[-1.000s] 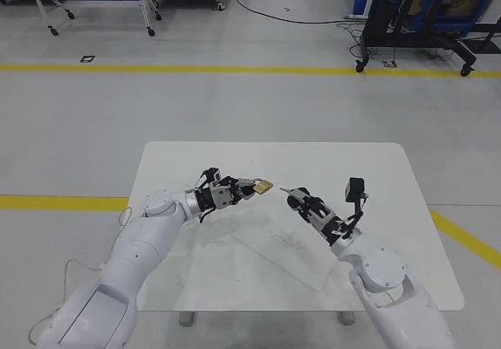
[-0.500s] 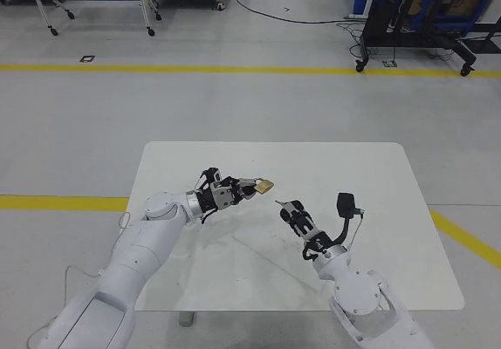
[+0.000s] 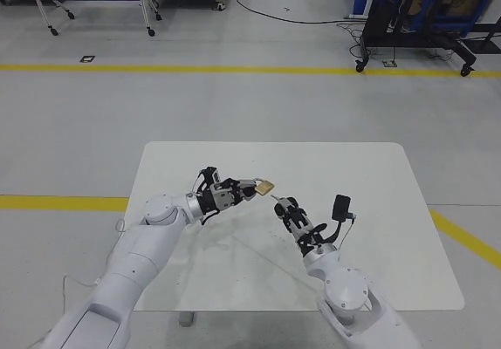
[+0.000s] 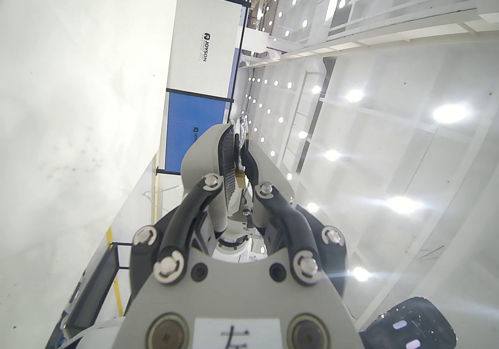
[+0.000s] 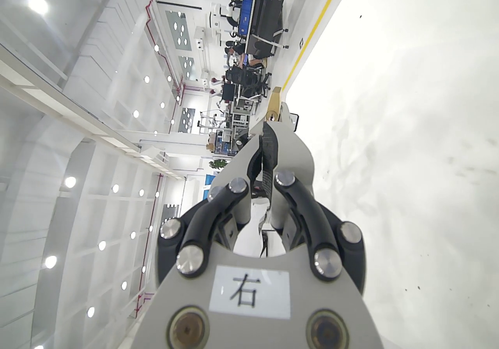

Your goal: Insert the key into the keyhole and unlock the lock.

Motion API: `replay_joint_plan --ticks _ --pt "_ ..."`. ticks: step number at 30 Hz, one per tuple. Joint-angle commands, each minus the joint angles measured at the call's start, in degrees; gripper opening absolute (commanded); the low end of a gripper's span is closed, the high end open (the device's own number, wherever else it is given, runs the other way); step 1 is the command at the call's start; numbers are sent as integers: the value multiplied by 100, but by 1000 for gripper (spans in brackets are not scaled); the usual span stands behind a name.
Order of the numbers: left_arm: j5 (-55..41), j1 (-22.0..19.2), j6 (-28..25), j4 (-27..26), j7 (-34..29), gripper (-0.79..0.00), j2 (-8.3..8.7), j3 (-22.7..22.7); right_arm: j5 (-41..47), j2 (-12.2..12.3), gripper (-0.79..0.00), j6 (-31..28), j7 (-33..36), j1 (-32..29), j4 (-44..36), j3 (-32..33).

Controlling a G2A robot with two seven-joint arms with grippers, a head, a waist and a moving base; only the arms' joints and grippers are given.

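I saw the left jaws closed on the lock (image 3: 264,186) above the table (image 3: 364,166). The right jaws gripped the key (image 3: 276,199), its tip just beside the lock.

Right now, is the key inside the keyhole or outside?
Outside. In the top view the key sits apart from the lock, a gap between them.

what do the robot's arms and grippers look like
The left arm and right arm are glossy white with rounded joints. The left gripper and right gripper each have two pale grey fingers with black ribbed pads, black curved links with silver screws, and a white label bearing one black character.
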Motion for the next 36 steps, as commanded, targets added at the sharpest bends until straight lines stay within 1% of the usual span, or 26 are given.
replay_joint_plan --ticks 1,7,17,25,33,36 --pt "31 43 25 -73 27 -785 13 -29 72 -17 -785 26 6 50 44 -10" --pt "124 124 92 -226 62 -785 43 -95 266 -56 -785 143 157 204 174 -19" --pt "188 201 139 -352 58 -785 63 -171 298 -119 -785 176 -95 270 233 -8" --pt "196 228 177 -395 61 -785 63 -207 245 -145 -785 236 -20 282 240 -3" --pt "253 263 42 -465 56 -785 66 -242 264 -137 -785 123 89 153 180 202" --pt "193 296 -106 -512 1 -785 69 -293 342 -129 -785 -1 153 77 167 332"
